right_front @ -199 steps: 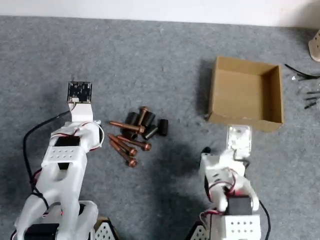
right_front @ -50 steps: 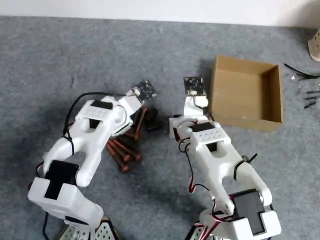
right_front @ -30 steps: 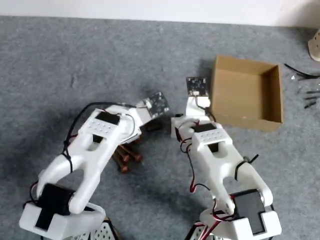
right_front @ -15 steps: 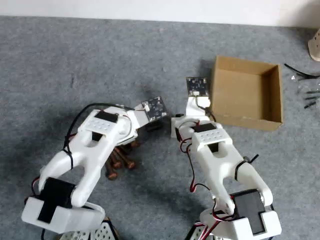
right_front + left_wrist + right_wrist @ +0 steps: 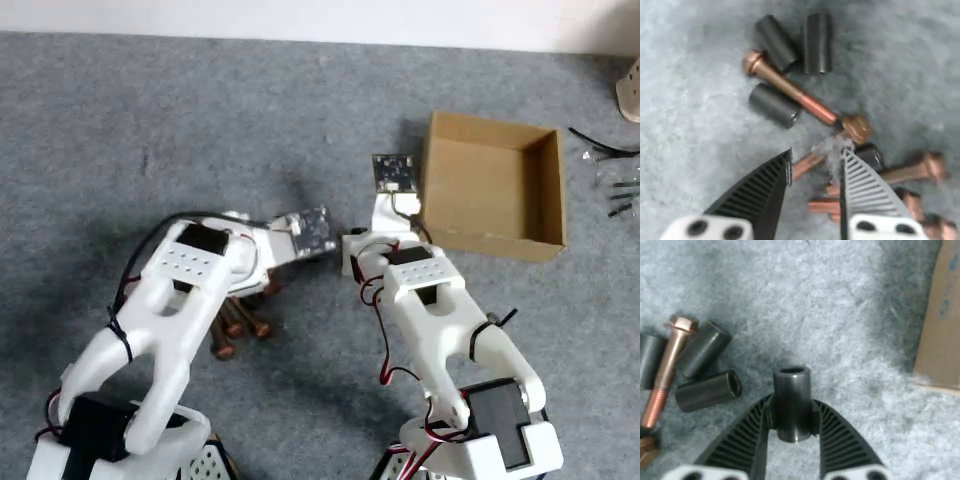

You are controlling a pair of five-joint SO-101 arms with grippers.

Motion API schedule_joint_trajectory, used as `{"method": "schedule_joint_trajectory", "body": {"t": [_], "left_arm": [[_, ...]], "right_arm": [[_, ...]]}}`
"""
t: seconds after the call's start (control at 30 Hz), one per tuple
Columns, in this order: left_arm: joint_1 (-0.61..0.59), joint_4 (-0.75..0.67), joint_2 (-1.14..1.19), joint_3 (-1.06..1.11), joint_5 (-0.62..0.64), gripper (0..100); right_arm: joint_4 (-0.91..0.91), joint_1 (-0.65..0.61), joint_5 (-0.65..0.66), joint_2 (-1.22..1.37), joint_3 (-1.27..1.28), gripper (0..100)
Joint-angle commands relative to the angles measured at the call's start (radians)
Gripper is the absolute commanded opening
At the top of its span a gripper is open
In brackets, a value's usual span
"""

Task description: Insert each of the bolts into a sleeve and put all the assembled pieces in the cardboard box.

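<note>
Our right hand (image 5: 792,411) clasps a sleeve (image 5: 791,387), mouth outward, ready for the bolt (image 5: 806,163) our half-open left hand (image 5: 816,153) straddles to grasp.

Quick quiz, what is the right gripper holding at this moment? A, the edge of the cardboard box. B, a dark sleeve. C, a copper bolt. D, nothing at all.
B: in the right wrist view the right gripper is shut on a dark sleeve, with the copper bolt lying on the table apart from it.
</note>
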Motion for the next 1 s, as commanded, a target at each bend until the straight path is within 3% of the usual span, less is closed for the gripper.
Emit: {"method": "schedule_joint_trajectory", "body": {"t": [0.0, 0.37, 0.87, 0.97], "left_arm": [[0.012, 0.015, 0.056, -0.024, -0.055, 16], [-0.012, -0.072, 0.262, -0.031, -0.074, 16], [-0.028, -0.066, 0.28, -0.062, -0.068, 15], [-0.027, -0.066, 0.28, -0.064, -0.066, 9]], "right_arm": [[-0.022, 0.01, 0.011, -0.047, -0.007, 0.4], [-0.022, 0.01, 0.011, -0.047, -0.007, 0.4], [-0.022, 0.01, 0.011, -0.047, -0.007, 0.4], [-0.022, 0.01, 0.011, -0.047, -0.007, 0.4]]}}
